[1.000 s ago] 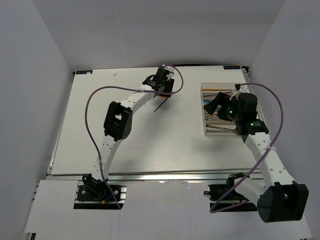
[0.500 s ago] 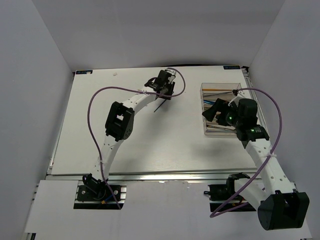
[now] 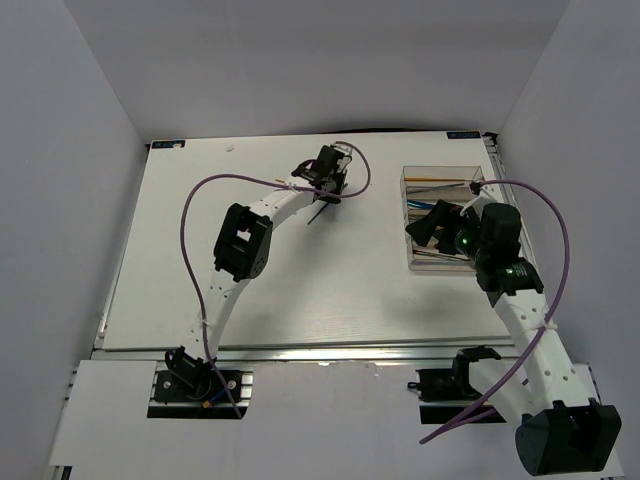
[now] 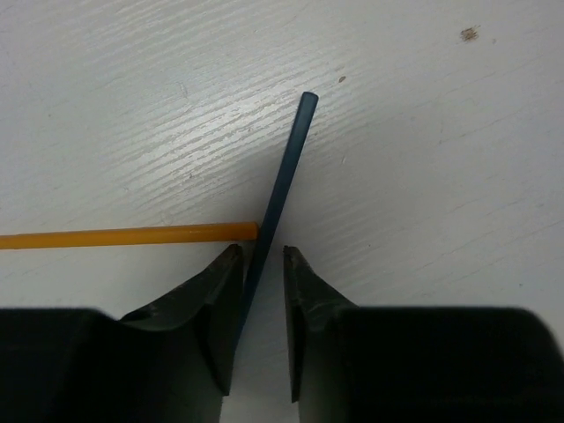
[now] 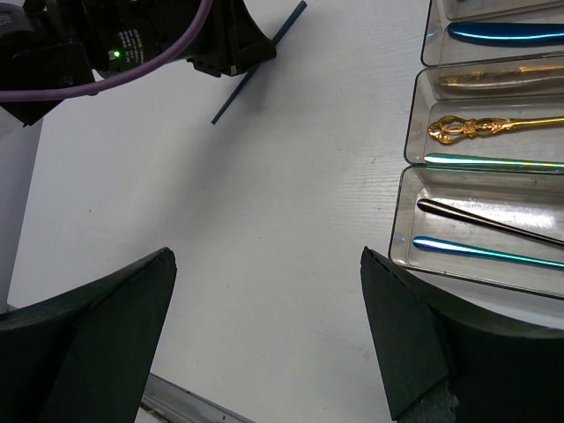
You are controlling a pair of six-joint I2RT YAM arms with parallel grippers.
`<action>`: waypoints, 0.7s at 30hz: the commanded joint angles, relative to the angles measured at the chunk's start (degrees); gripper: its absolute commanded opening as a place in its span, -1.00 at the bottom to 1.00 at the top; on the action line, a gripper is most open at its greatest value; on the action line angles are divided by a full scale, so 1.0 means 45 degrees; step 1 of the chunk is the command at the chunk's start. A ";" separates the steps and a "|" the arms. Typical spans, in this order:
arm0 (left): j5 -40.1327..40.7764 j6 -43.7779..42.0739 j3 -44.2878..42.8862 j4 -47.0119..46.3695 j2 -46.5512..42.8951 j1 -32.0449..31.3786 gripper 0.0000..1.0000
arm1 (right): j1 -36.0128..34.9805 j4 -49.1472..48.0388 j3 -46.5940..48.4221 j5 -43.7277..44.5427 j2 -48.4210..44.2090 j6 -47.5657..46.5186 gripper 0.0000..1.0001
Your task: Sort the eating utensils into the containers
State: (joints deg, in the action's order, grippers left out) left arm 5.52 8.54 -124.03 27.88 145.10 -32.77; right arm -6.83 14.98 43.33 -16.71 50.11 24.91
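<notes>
A dark blue chopstick lies on the white table, running back between the fingers of my left gripper. It rests against the left finger, and a narrow gap shows at the right finger. An orange chopstick lies crosswise, its end touching the dark one. From above, the left gripper is at the far middle of the table. The containers, a clear tray, stand at the right and hold several utensils, among them a gold handle and a blue piece. My right gripper hangs wide open and empty beside the tray's left edge.
The left arm's purple cable loops over the table's left half. White walls enclose the table on three sides. The metal rail runs along the near edge.
The left gripper's jaws have narrowed around the dark chopstick. The right arm has shifted slightly toward the near side, its jaws still wide.
</notes>
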 commanded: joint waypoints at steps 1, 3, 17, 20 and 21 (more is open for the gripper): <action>-0.0249 0.0017 0.0295 0.0445 0.0178 -0.0178 -0.33 | -0.0045 -0.0088 0.0214 -0.0135 -0.0392 -0.0085 0.79; -0.0308 0.0037 0.0354 0.0796 0.0198 -0.0353 -0.41 | -0.0045 0.0010 0.0331 -0.0135 -0.0490 -0.0163 0.79; 0.0277 0.1226 0.5505 -0.1113 -0.3040 -0.1955 -1.00 | -0.0045 -0.1453 -0.0566 -0.1661 0.0505 0.0694 0.79; 0.0064 0.2338 0.8138 -0.3296 -0.5535 -0.2033 -1.00 | -0.0006 -0.2367 -0.1266 -0.1152 0.0662 0.2387 0.79; -0.0034 0.2632 0.8147 -0.3305 -0.5545 -0.2033 -1.00 | 0.0014 -0.2720 -0.1270 -0.1131 0.0662 0.2859 0.79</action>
State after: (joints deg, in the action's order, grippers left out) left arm 7.51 14.57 -92.68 16.75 127.11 -41.87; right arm -6.87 9.41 39.09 -22.65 53.25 30.26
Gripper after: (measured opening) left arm 0.120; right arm 0.894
